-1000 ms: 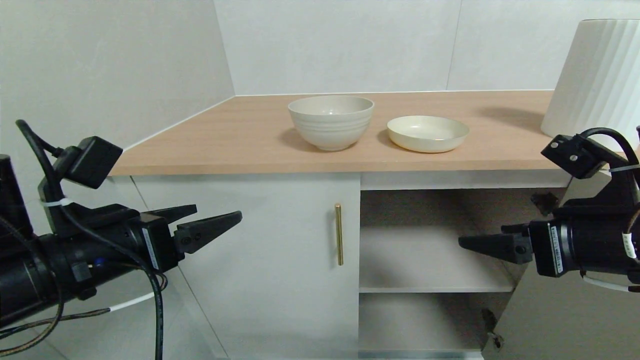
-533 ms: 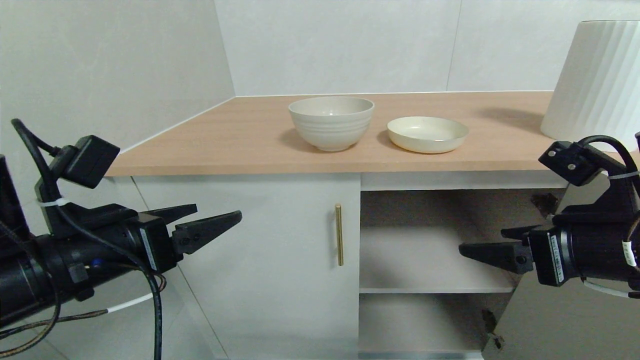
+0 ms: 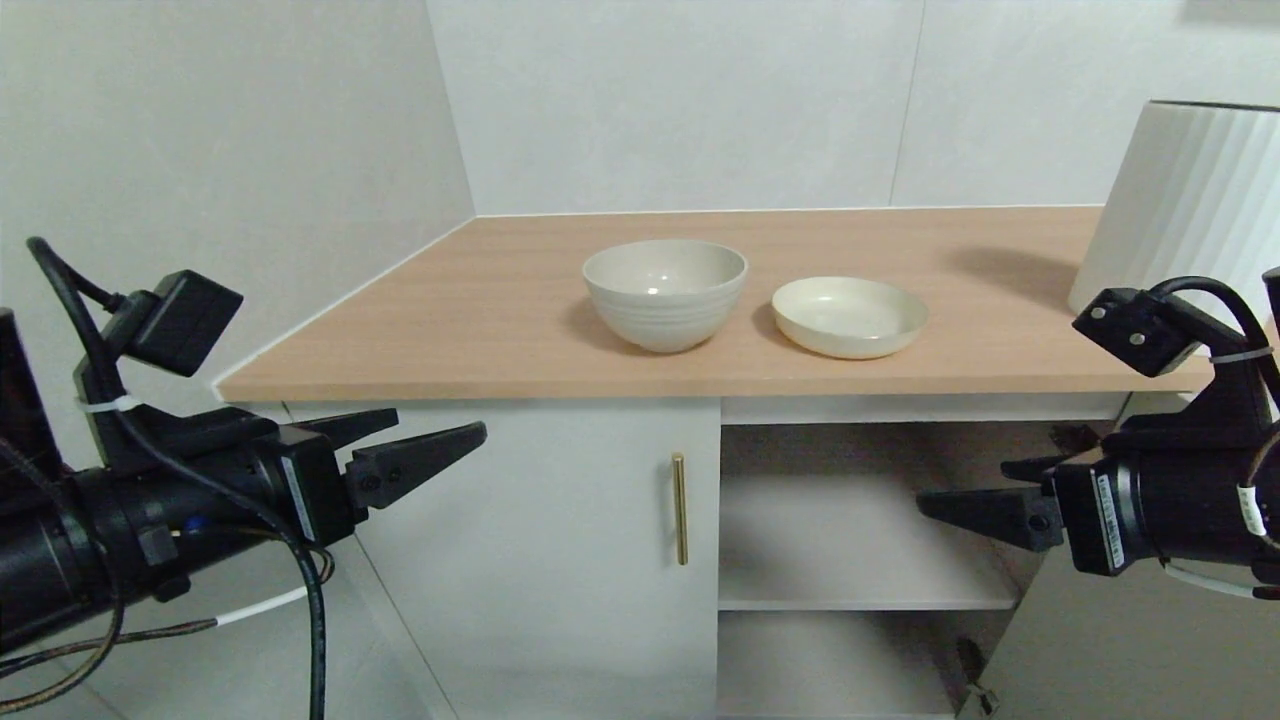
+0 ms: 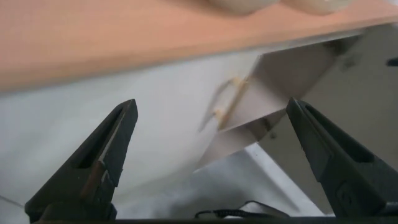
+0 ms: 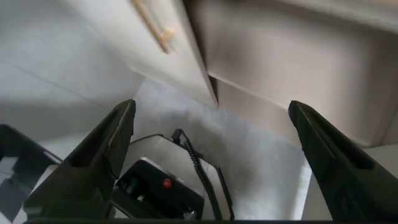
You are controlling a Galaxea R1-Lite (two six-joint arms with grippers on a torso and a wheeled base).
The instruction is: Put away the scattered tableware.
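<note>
Wooden countertop [image 3: 480, 330] holds 1 bowl [image 3: 664, 293] beside 1 shallow dish [image 3: 848, 316].
Below, left gripper [image 3: 435, 437] and right gripper [image 3: 962, 487] hover, both pincers apart.

We see a long wooden counter [image 3: 480, 335] that runs into the corner of the pale walls [image 3: 680, 100], and a big white ribbed shade [image 3: 1190, 200] stands at the counter's right end. Under the counter, on the left, there is a shut white door [image 3: 540, 570] with a thin gold handle [image 3: 679, 508] standing upright near its right edge. Right of that door, also under the counter, the cupboard is open and we can see a white shelf [image 3: 850, 565] inside.
</note>
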